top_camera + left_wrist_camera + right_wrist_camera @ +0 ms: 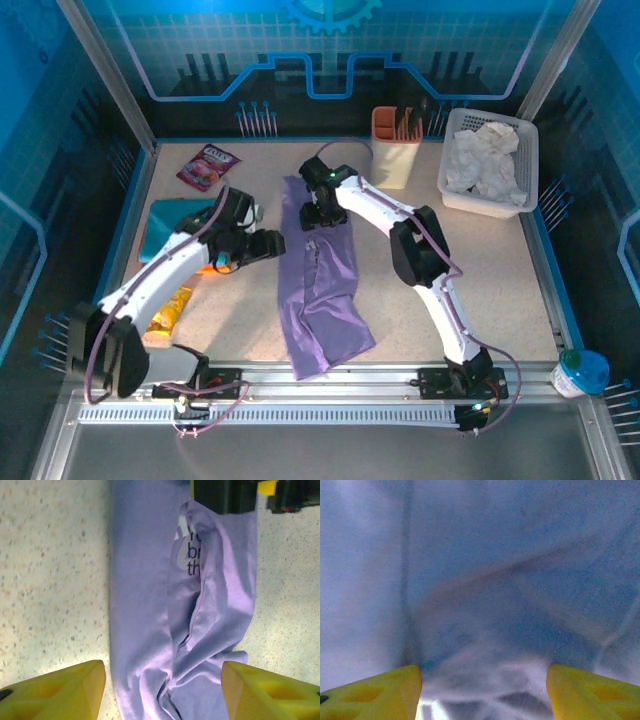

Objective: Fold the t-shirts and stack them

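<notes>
A lavender-purple t-shirt point(322, 290) lies folded into a long strip down the middle of the table, with dark lettering showing at a fold point(194, 555). My left gripper point(268, 243) hovers at the strip's left edge, open, its yellow fingers spread either side of the cloth point(162, 672) with nothing between them. Over the strip's far end, my right gripper point(320, 218) is low above the purple cloth point(485, 605) and open point(484, 675). A teal t-shirt point(165, 225) lies at the left. An orange one point(215, 266) and a glossy yellow snack packet peek out from under my left arm.
A glossy pink snack packet point(207, 166) lies at the back left. An orange holder point(396, 140) stands at the back centre. A white basket point(483, 206) with white cloth sits back right. A small lidded cup point(580, 372) stands off the table's right front corner.
</notes>
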### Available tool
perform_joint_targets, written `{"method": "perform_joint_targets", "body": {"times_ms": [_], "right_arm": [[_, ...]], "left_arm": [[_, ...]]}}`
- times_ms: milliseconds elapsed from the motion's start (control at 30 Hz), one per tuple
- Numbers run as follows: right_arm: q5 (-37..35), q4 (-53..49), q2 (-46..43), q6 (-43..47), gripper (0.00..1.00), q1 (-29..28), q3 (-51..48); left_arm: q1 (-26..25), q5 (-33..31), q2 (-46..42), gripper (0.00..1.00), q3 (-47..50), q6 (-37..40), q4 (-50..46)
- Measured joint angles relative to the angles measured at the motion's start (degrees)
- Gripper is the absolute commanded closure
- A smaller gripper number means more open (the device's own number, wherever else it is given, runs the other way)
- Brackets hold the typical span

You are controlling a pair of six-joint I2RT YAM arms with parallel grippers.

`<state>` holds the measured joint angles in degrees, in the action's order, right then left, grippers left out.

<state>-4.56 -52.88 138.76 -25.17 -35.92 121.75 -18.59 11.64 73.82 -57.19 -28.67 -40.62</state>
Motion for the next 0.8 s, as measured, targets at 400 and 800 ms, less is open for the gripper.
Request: {"method": "perform_joint_targets", "body": {"times_ms": [400,800], "right_arm": [[-4.22,-5.40,10.29,-3.96,0.33,6.05,16.35],[5.57,4.35,12.85,-3.04,0.16,11.50,19.74]], "left_arm": [[-1.03,1.92,-7.78,0.37,12.79,-4.50,1.66],[-7.39,4.15,-5.07,0.40,18.08,-10.08,7.89]]}}
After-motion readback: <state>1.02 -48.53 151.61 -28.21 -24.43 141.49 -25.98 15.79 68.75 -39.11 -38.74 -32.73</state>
